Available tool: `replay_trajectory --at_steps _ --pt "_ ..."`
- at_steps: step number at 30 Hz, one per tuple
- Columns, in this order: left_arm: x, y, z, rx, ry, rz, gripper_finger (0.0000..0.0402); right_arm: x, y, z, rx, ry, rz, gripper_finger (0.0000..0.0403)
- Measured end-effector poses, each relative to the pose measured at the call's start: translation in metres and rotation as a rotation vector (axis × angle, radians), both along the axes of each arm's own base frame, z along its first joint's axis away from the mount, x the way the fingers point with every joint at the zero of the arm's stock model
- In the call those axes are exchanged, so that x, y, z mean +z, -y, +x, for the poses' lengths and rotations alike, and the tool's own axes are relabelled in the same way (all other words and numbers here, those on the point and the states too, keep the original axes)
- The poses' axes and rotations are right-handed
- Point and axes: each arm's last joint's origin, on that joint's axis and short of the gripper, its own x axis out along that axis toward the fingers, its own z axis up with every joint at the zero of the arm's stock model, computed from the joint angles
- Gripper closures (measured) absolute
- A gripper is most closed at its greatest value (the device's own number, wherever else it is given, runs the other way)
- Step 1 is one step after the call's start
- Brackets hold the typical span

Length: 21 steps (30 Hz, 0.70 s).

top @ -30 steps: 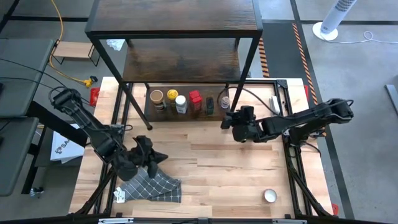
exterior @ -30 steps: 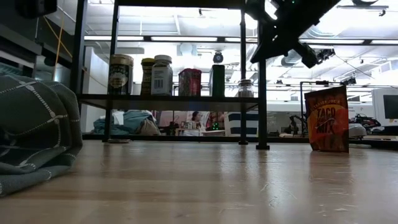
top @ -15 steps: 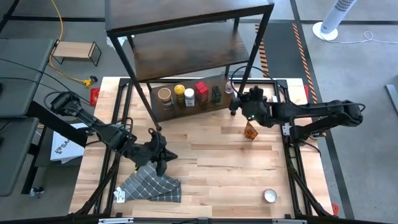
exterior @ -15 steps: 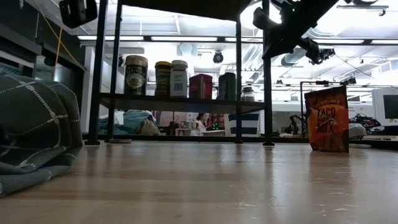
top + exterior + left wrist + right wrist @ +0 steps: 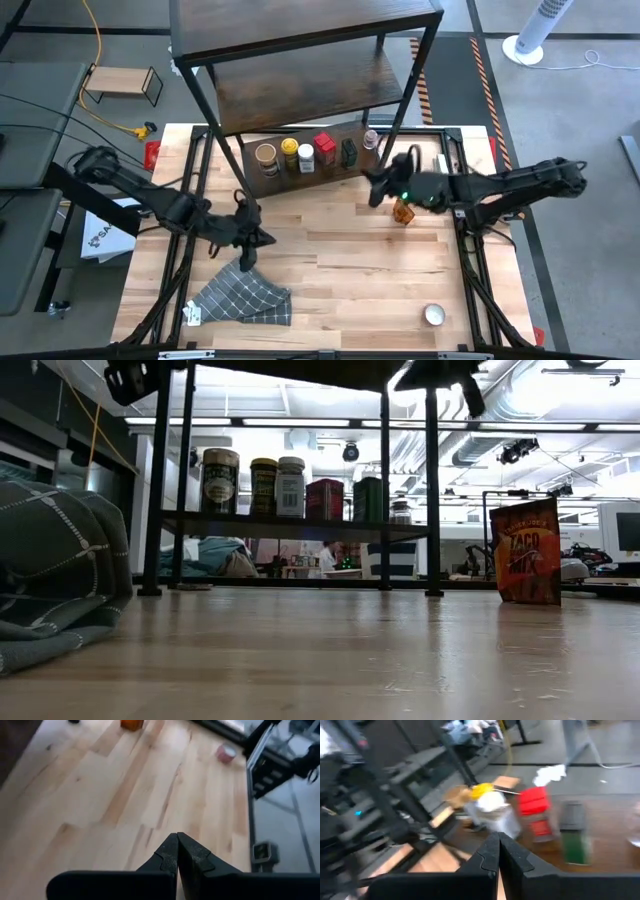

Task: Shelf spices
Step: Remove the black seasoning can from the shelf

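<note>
The shelf (image 5: 300, 60) is a tall unit of dark, grained wood boards on a thin black metal frame, standing at the far edge of the pale, planked wooden tabletop (image 5: 350, 270). On its lowest board the spices (image 5: 310, 154) stand in a row, six in all by the high view: a jar with a tan lid (image 5: 265, 155), one with a yellow lid (image 5: 289, 147), one with a white lid (image 5: 306, 153), a square red-capped one (image 5: 325, 143), a dark rectangular one (image 5: 348, 151) and a small clear jar (image 5: 371, 139) at the right end. The low view shows the same row side-on as upright cylinders and boxes with printed labels (image 5: 290, 485). One orange paper packet (image 5: 403, 211) stands upright on the tabletop near the shelf's right leg; only the low view lets its "TACO" lettering (image 5: 526, 550) be read. One soft grey checked cloth (image 5: 243, 297) lies crumpled at the near left, and one small round tin (image 5: 434, 315) sits at the near right. The left gripper (image 5: 252, 238) hangs over the tabletop just beyond the cloth, its jaws pressed together on nothing, as the left wrist view (image 5: 177, 851) makes plain. The right gripper (image 5: 377, 184) is just in front of the shelf's right end, jaws likewise together and empty (image 5: 498, 849); its wrist view looks blurrily at the spice row.
</note>
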Motion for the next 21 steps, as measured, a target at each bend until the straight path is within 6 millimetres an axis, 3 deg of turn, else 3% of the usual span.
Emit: replay_trajectory --at_steps 3,7,11,14,18,21 --pt "0.006 -0.015 -0.011 -0.049 -0.032 0.010 0.0401 -0.001 -0.026 0.019 -0.039 -0.077 -0.059 0.0403" --pt "0.017 -0.037 -0.026 -0.110 -0.014 0.070 0.0401 0.016 -0.049 0.046 -0.174 -0.254 -0.085 0.0403" --pt "0.026 -0.057 -0.035 -0.206 0.032 0.091 0.0401 0.017 -0.050 0.070 -0.368 -0.486 -0.059 0.0403" --pt "0.029 -0.067 -0.038 -0.292 0.050 0.084 0.0401 0.005 -0.048 0.081 -0.536 -0.586 -0.028 0.0403" --pt "0.029 -0.075 -0.039 -0.341 0.058 0.038 0.0401 -0.017 -0.051 0.101 -0.565 -0.534 0.019 0.0402" --pt "0.027 -0.076 -0.040 -0.369 0.035 -0.001 0.0401 -0.020 -0.046 0.100 -0.595 -0.502 0.084 0.0385"
